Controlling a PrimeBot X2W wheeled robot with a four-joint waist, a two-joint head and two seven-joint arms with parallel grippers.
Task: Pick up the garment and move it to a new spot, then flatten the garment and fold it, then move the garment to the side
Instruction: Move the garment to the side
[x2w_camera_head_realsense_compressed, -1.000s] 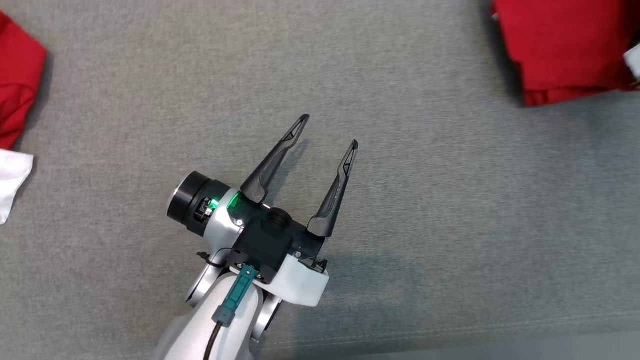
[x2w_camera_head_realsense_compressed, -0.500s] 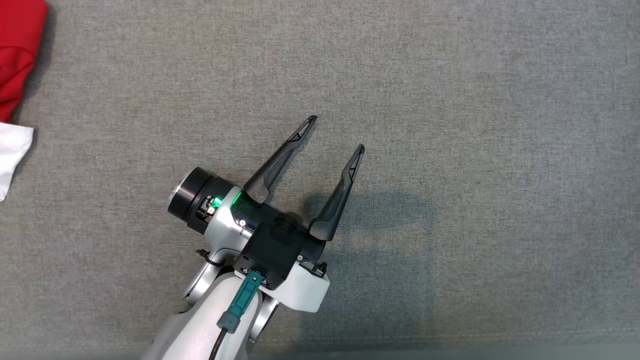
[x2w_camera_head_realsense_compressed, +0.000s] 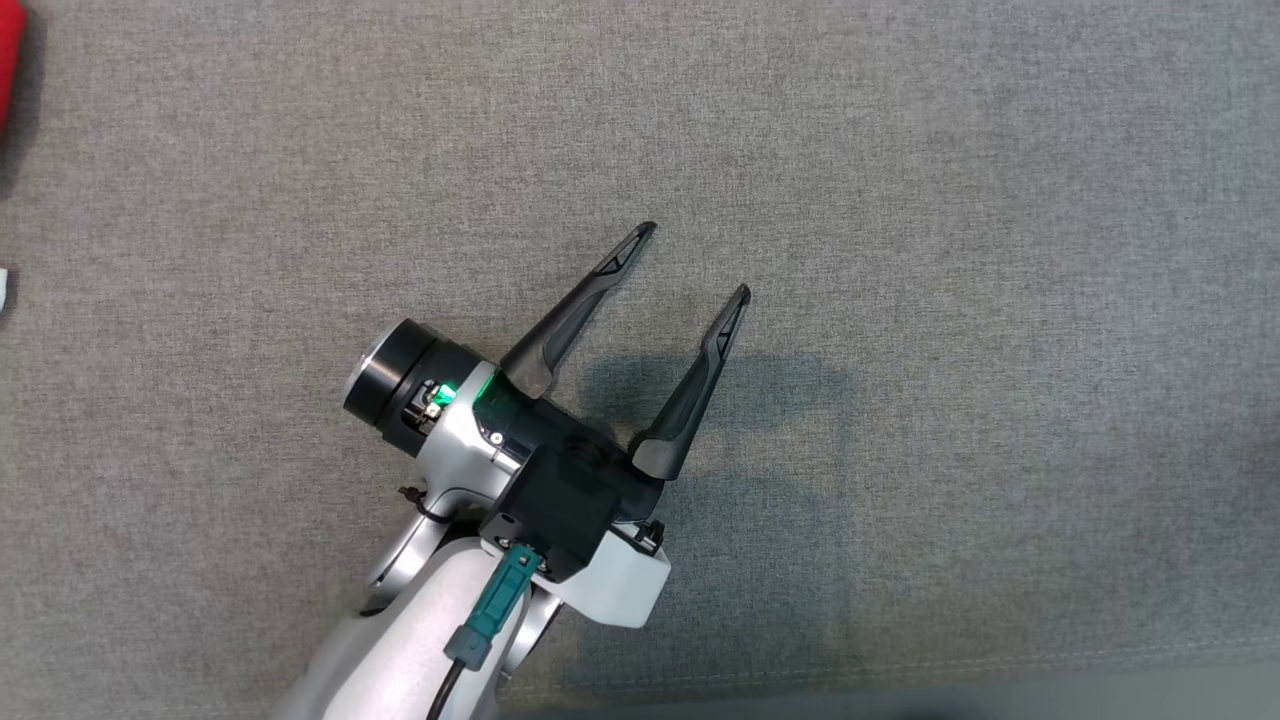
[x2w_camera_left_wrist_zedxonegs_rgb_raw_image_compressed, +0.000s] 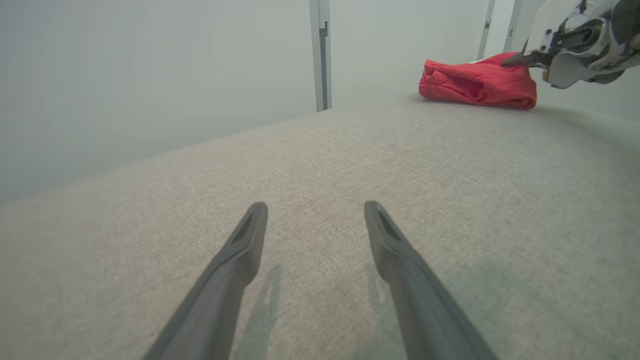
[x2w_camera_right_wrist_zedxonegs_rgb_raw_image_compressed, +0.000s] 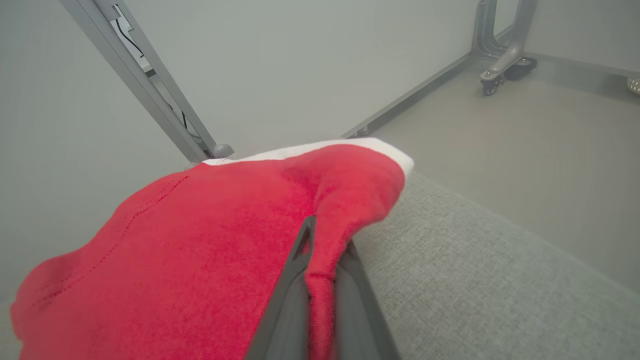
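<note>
Now: fleecy red garment pinched, right claw.

Grippers, two: left gripper at 7 o'clock of the head view, right gripper. Red cloth items, two: garment and a red sliver at 10 o'clock of the head view. Grey posts, three, 12 to 2 o'clock, left wrist view.

Before you lies a grey woven fabric surface, with a stitched seam near its close edge. Beyond it, note a grey metal upright against the pale wall. Elsewhere you see a slanted metal strut, and a castored frame foot resting on the grey floor.
</note>
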